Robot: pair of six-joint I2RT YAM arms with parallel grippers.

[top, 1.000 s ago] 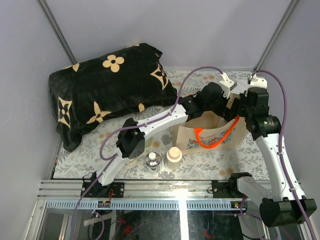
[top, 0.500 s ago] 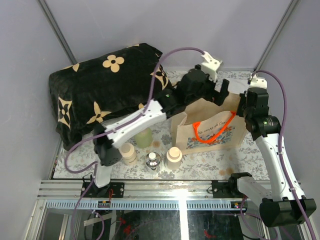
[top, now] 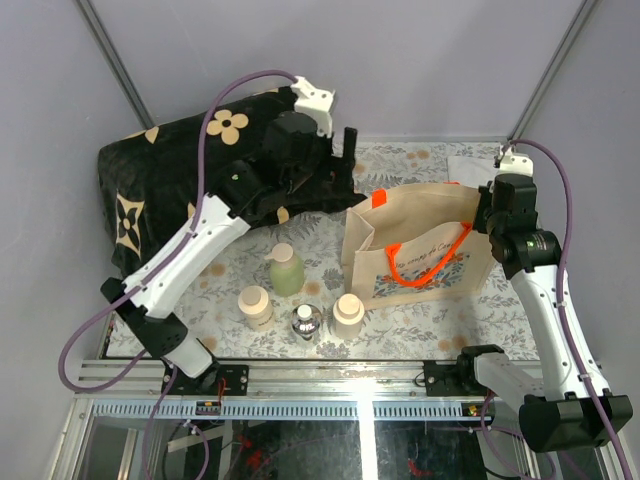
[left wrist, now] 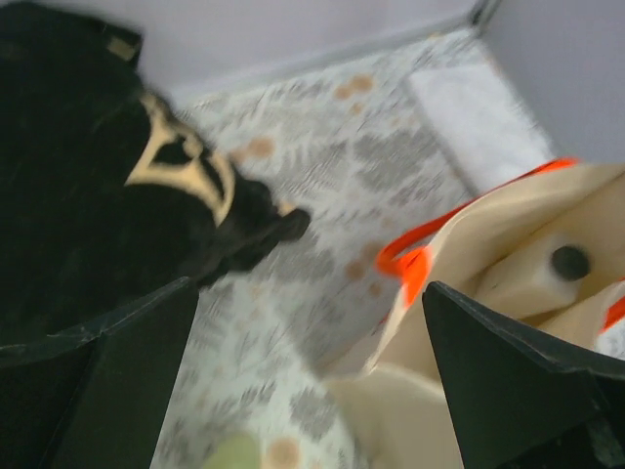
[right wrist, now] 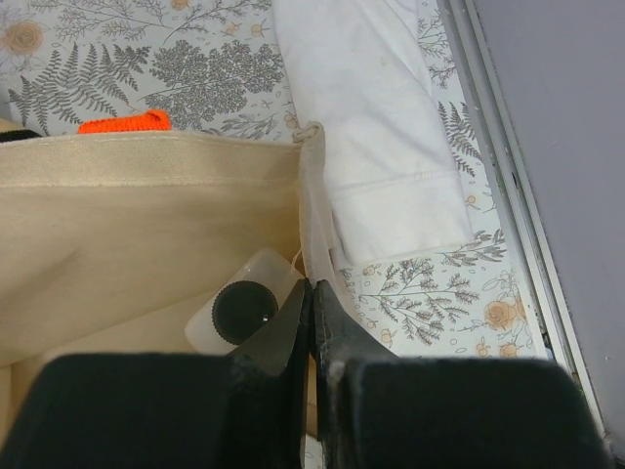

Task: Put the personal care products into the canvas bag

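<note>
Right fingers (right wrist: 285,330) on canvas bag (right wrist: 146,210) rim

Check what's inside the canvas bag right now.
One white bottle with a dark cap sits inside the canvas bag, near its right end; both wrist views show it. The bag's walls cover the rest of the interior, so anything else in there cannot be seen.

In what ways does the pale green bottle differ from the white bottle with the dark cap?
The pale green bottle stands on the table, outside the canvas bag; the white bottle is inside the bag. The green bottle has a beige cap; the white bottle has a dark cap. Both are small capped bottles.
</note>
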